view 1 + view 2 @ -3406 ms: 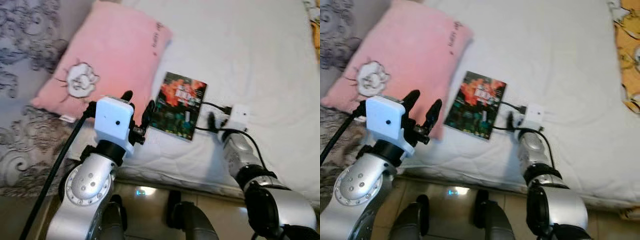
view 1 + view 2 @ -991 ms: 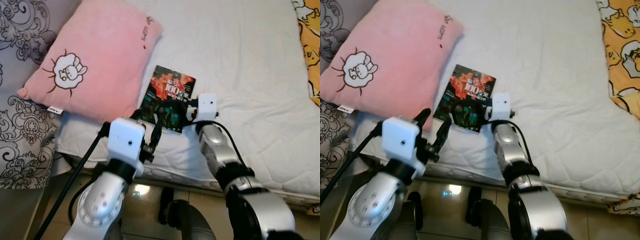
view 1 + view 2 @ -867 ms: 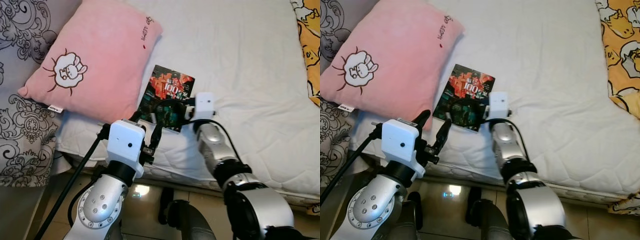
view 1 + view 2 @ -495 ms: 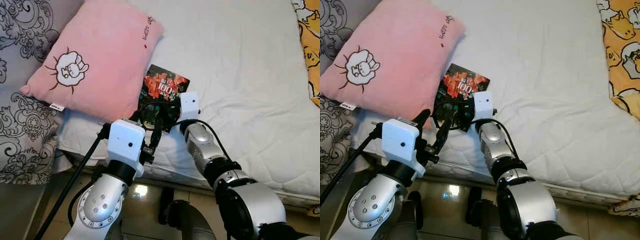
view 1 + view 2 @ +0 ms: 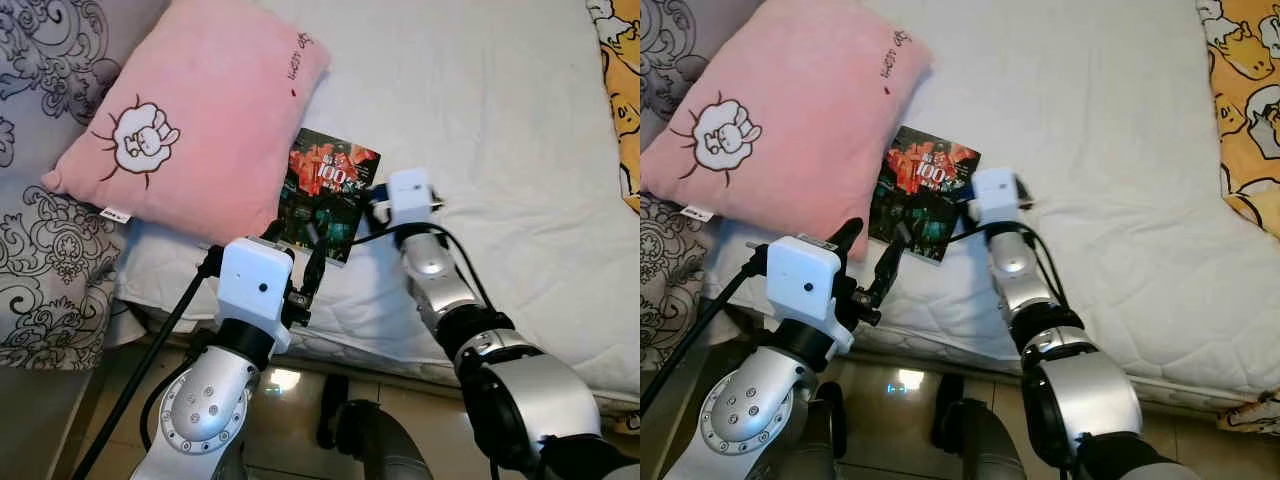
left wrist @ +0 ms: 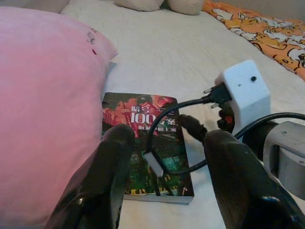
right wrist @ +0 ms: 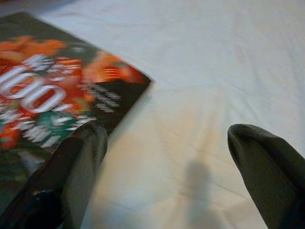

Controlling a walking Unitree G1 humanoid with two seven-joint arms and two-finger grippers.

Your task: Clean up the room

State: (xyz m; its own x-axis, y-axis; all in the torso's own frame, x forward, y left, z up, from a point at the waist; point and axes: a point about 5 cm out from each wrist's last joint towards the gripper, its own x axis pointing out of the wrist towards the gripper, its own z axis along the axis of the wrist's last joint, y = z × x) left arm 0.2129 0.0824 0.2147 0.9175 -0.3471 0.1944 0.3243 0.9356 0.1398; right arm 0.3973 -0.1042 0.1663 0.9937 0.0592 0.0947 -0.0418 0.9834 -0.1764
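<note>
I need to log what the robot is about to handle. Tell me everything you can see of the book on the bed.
The book is a thin paperback with a glossy dark cover of red, orange and green art and a large white "100". It lies flat and closed on the white quilted mattress, slightly angled, its left edge against the pink pillow. The right claw, open, sits at its right edge, one finger over the cover.
</note>
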